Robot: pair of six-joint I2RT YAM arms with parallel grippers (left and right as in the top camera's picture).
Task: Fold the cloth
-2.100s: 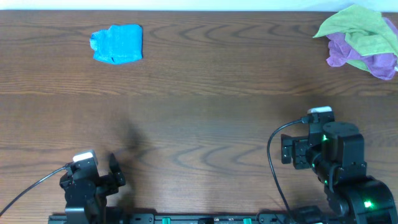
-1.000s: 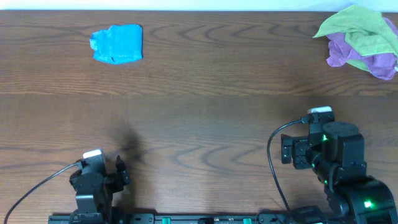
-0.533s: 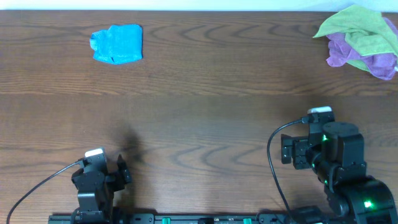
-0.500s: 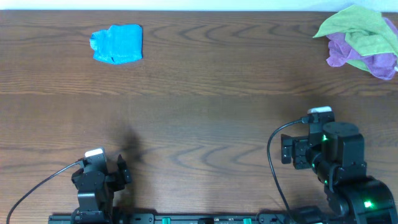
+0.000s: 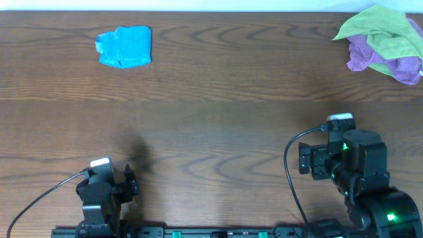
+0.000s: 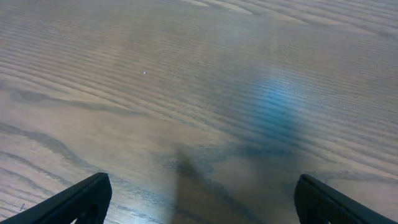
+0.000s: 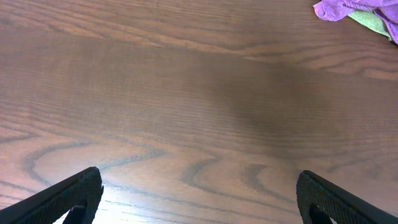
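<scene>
1. From the overhead view, I found the cloth [image 5: 124,46] lying at the far left of the surface [image 5: 218,132], well apart from both arms, which sat at the near edge.
2. It looked like a compact, roughly square bundle of bright blue fabric with slightly uneven edges. I could not make out a tag at that size.
3. The left end effector [image 6: 200,199] was spread wide, both fingertips at the bottom corners of its wrist view with only bare wood grain between them. It held nothing.
4. The right end effector [image 7: 199,196] was likewise spread wide and empty over bare wood. Its camera caught only a corner of the purple cloth [image 7: 348,9] and the lime-green cloth [image 7: 373,22] at the far right, neither of which was mine to handle.
5. I judged the blue cloth to be light, soft and floppy. It would sag and drag when lifted, not hold a shape, and its textured pile should give the fingers decent friction.
6. I judged the best hold to be a pinch at an outer corner or along a free edge, taking the top layer only if the bundle was layered. A grab in the middle would merely bunch it.
7. I reckoned the left arm the natural one to reach it, since the cloth lay on that side.
</scene>
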